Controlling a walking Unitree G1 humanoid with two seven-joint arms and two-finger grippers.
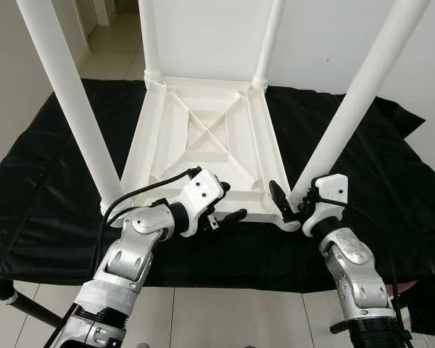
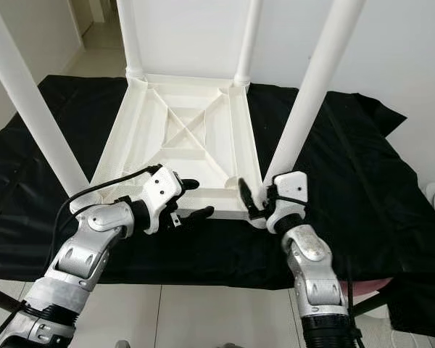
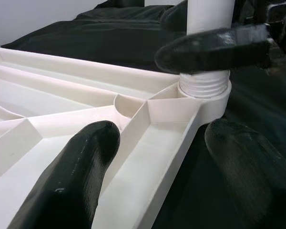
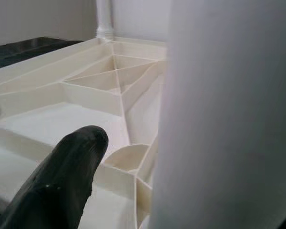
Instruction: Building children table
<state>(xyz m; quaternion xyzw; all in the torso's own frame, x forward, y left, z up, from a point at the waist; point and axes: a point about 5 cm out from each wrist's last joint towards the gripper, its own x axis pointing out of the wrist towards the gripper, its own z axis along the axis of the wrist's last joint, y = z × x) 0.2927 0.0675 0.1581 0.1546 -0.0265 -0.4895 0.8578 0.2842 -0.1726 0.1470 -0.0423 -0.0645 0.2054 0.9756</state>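
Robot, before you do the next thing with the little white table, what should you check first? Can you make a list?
1. All four legs standing in the upside-down table top: ok.
2. Near right leg seated fully in its corner socket: cannot tell.
3. Right gripper around that leg's base: ok.
4. Left gripper open over the table's near rim: ok.
5. Table top lying flat on the black cloth: ok.

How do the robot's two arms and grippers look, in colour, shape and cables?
Both arms are built of rounded silver metal segments. Each wrist ends in a white angular housing that carries two long black fingers with rounded tips. The left gripper has a thin black cable looping from its housing back along the forearm. The right gripper has short black wires at its wrist.
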